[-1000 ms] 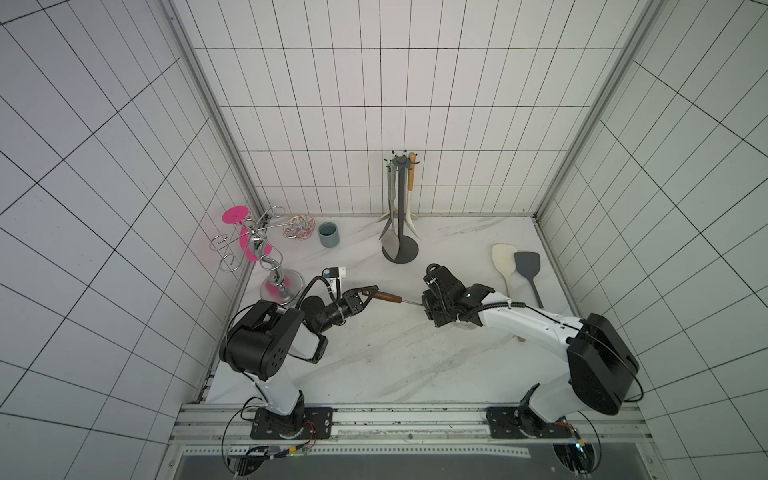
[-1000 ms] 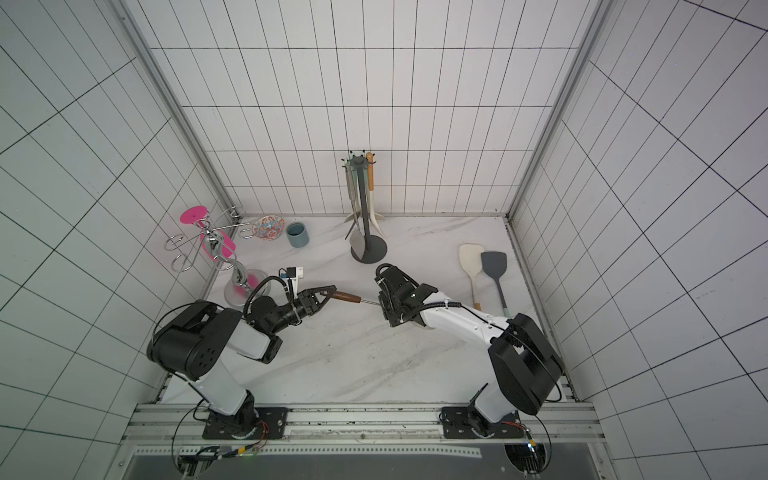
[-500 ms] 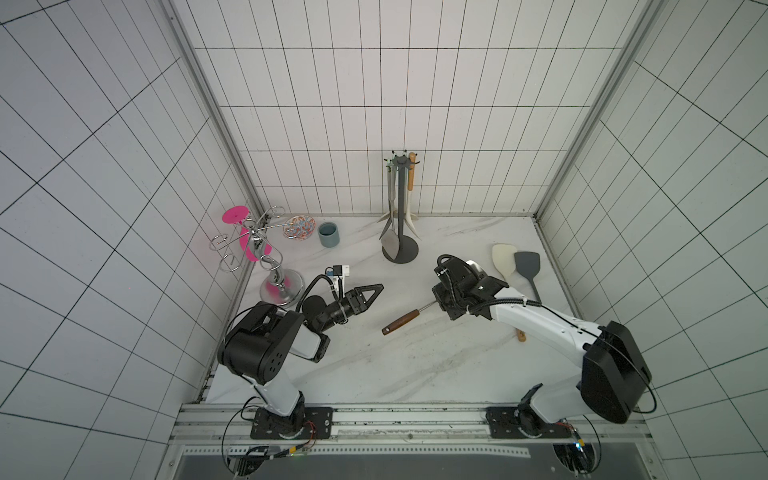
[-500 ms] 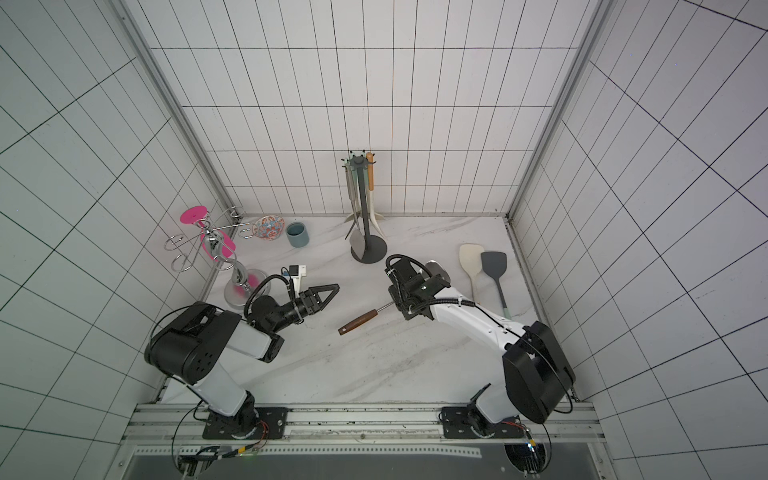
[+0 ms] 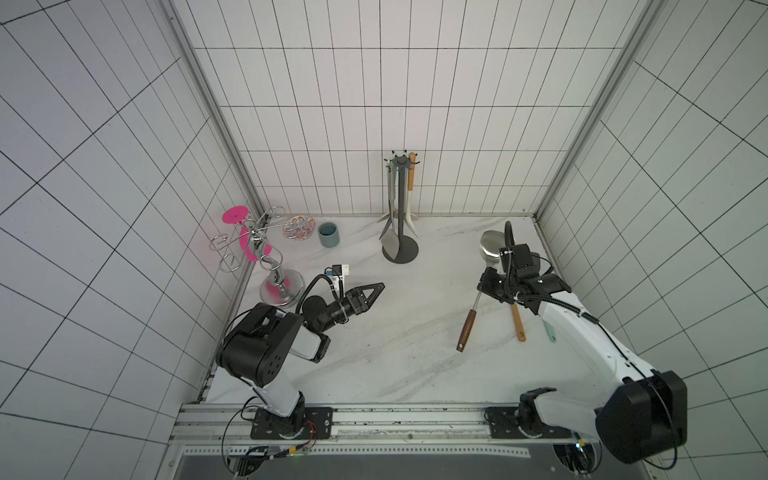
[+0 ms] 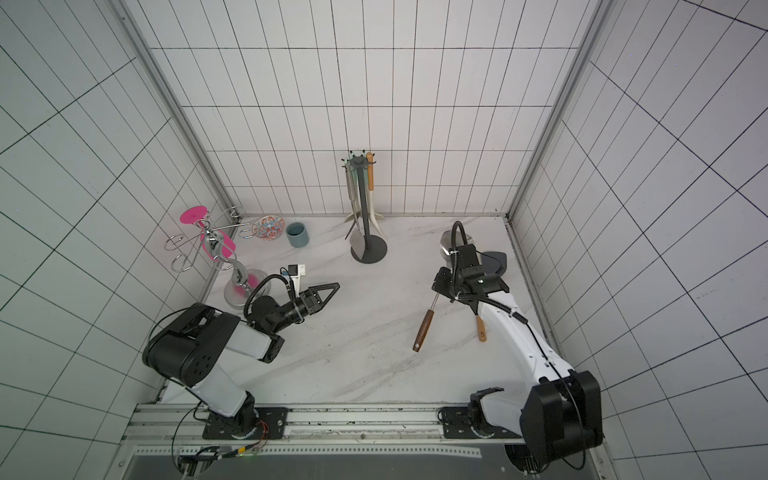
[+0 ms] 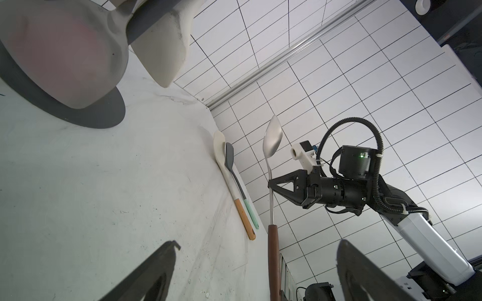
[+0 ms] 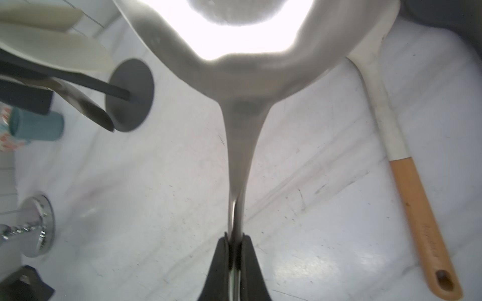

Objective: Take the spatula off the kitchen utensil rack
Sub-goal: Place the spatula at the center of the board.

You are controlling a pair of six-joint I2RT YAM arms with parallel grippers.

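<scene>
The left claw (image 5: pixel 376 289) has sprung apart, so the right claw (image 7: pixel 271 185) alone clamps the brown-handled spoon (image 7: pixel 272 140), well clear of the kitchen utensil rack (image 5: pixel 401 199).

White shells and bulky black joints form the left arm (image 5: pixel 286 390), lower left in both top views, and the right arm (image 5: pixel 575 328), lower right. Black triangular fingers (image 7: pixel 163 260) tip the left gripper (image 5: pixel 381 286).
</scene>
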